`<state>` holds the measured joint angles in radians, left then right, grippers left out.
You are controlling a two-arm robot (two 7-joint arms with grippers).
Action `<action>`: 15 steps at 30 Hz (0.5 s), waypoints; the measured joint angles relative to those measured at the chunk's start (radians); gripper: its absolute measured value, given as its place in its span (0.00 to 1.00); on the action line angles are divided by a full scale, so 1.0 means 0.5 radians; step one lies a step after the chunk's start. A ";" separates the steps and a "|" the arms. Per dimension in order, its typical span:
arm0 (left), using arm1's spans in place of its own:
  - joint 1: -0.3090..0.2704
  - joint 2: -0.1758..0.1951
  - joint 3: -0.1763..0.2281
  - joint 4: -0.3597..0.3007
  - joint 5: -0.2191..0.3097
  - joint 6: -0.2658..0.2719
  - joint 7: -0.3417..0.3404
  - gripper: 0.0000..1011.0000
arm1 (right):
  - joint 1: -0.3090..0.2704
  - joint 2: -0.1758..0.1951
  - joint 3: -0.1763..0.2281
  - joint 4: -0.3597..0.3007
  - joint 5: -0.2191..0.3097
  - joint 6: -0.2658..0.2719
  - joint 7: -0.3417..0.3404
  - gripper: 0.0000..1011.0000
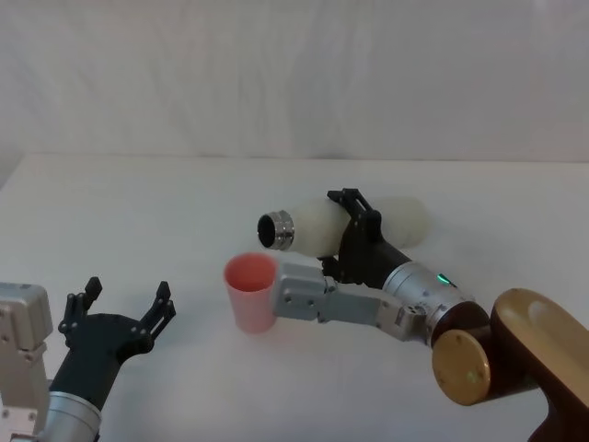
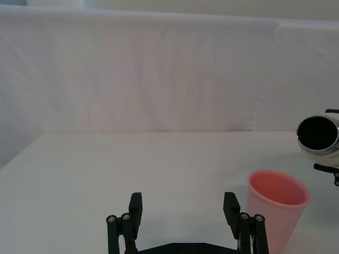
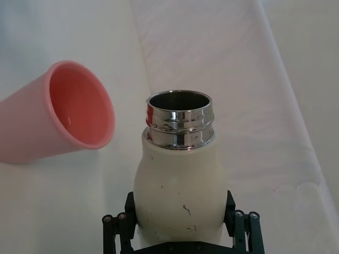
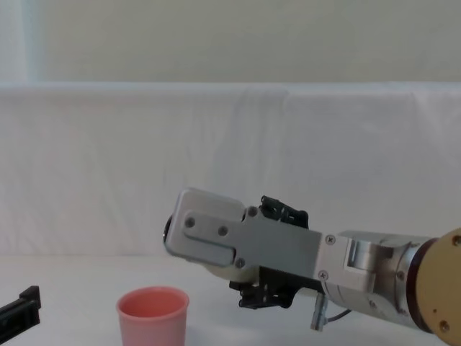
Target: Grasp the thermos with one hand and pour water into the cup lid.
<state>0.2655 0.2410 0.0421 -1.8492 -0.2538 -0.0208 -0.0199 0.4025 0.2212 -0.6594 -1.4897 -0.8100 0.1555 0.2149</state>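
Observation:
The cream-white thermos (image 1: 317, 228) is tipped over to about horizontal, and my right gripper (image 1: 357, 232) is shut around its body. Its open steel neck (image 1: 275, 230) points left and sits just above and to the right of the cup lid's rim. The salmon-pink cup lid (image 1: 250, 291) stands upright on the table. No stream of water shows between them. The right wrist view shows the thermos (image 3: 179, 182) held between the fingers (image 3: 242, 228), with the cup lid (image 3: 66, 120) to the left of its mouth. My left gripper (image 1: 124, 308) rests open and empty at the near left, with the cup lid (image 2: 278, 207) to its right.
The white table (image 1: 138, 212) runs back to a white cloth backdrop (image 1: 294, 74). My right wrist block (image 4: 216, 234) hides most of the thermos in the chest view, above the cup lid (image 4: 153, 314).

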 joint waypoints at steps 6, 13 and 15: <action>0.000 0.000 0.000 0.000 0.000 0.000 0.000 0.99 | 0.014 -0.008 -0.014 0.017 -0.054 -0.001 0.004 0.95; 0.000 0.000 0.000 0.000 0.000 0.000 0.000 0.99 | 0.037 -0.023 -0.041 0.046 -0.125 0.003 0.004 0.95; 0.000 0.000 0.000 0.000 0.000 0.000 0.000 0.99 | 0.042 -0.025 -0.046 0.051 -0.139 0.005 0.004 0.95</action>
<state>0.2655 0.2410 0.0422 -1.8492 -0.2539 -0.0208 -0.0198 0.4232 0.2084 -0.6825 -1.4640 -0.8797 0.1578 0.2170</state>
